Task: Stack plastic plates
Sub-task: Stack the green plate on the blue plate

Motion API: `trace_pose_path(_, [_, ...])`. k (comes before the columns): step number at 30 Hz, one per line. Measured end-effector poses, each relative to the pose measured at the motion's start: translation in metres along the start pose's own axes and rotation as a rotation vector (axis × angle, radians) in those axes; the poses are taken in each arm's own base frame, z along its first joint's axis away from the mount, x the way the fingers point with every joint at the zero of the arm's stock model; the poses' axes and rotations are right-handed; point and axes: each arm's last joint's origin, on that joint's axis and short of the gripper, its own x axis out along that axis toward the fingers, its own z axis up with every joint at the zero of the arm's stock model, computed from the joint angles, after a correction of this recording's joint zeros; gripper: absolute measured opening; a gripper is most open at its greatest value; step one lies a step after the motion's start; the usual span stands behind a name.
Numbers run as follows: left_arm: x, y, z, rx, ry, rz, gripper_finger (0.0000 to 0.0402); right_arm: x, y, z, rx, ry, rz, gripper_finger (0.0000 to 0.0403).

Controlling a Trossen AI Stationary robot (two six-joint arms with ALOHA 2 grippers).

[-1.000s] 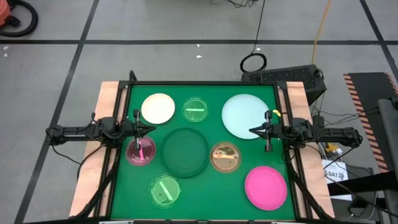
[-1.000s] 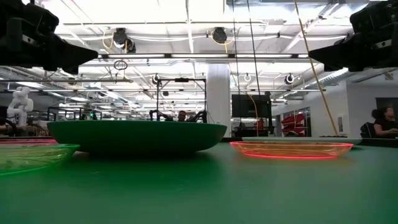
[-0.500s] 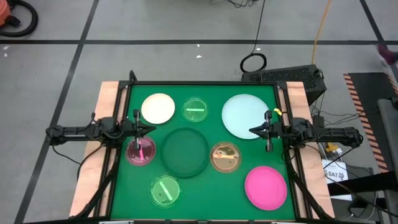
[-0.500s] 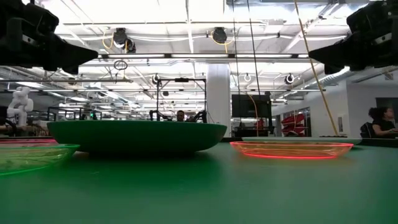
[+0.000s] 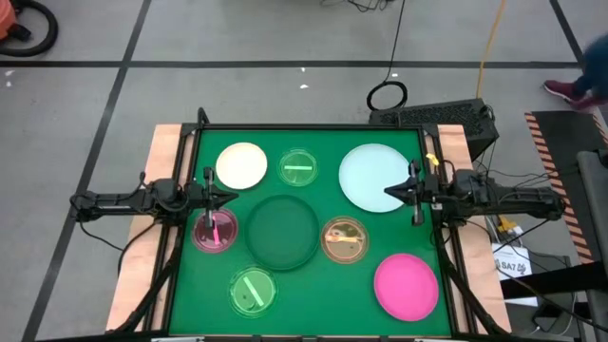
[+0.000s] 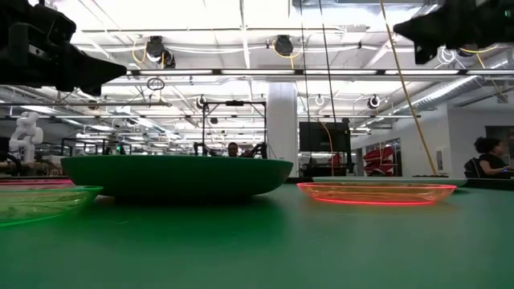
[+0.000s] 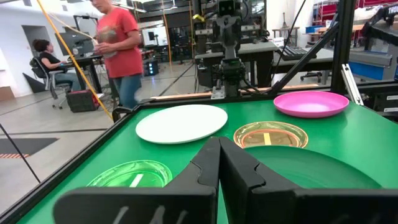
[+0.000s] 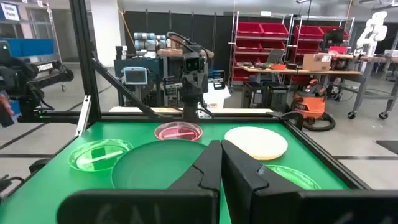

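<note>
Eight plates rest flat on the green table. In the high view: cream plate (image 5: 241,164), pale-blue plate (image 5: 372,177), dark-green plate (image 5: 282,231), hot-pink plate (image 5: 407,284), two translucent green dishes (image 5: 298,167) (image 5: 252,292), a pink dish (image 5: 215,231) and an amber dish (image 5: 343,239). My left gripper (image 5: 228,198) is shut and hovers at the left side, above the pink dish's far rim. My right gripper (image 5: 388,192) is shut and hovers over the pale-blue plate's right part. Both wrist views show the shut fingers (image 7: 217,148) (image 8: 219,150) holding nothing.
Black frame posts and wooden side boards (image 5: 169,152) border the table. The low view shows the dark-green plate (image 6: 177,175) close by, with the amber dish (image 6: 377,193) to its right. A person in a red shirt (image 7: 118,50) stands beyond the table; a foot (image 5: 570,90) shows on the floor.
My right gripper has risen and drawn back a little toward the table's right and far edges, staying shut. The left arm and all plates have kept still. A person has walked into sight on the floor at the right.
</note>
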Motion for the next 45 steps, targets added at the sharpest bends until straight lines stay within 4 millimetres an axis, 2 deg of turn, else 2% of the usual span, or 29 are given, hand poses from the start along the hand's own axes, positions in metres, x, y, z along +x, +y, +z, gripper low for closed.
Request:
trace_pose_path(10, [0.000,0.000,0.000,0.000,0.000,0.001,0.0008,0.011,0.000,0.058,0.027,0.158,0.000,0.0004])
trace_pose_path(19, [0.000,0.001,0.003,-0.001,-0.026,0.009,0.0008,0.023,-0.001,0.089,0.014,0.239,0.003,0.0004])
trace_pose_path(35, [-0.001,0.001,0.007,-0.002,-0.045,0.011,0.0008,0.036,-0.001,0.130,0.011,0.345,0.004,0.0004])
trace_pose_path(41, [-0.001,0.001,0.007,0.003,-0.051,0.012,0.0008,0.044,-0.001,0.136,0.009,0.382,0.004,0.0004])
trace_pose_path(45, [-0.001,0.001,0.007,0.000,-0.050,0.012,0.0008,0.050,0.000,0.133,0.010,0.416,0.004,0.0004])
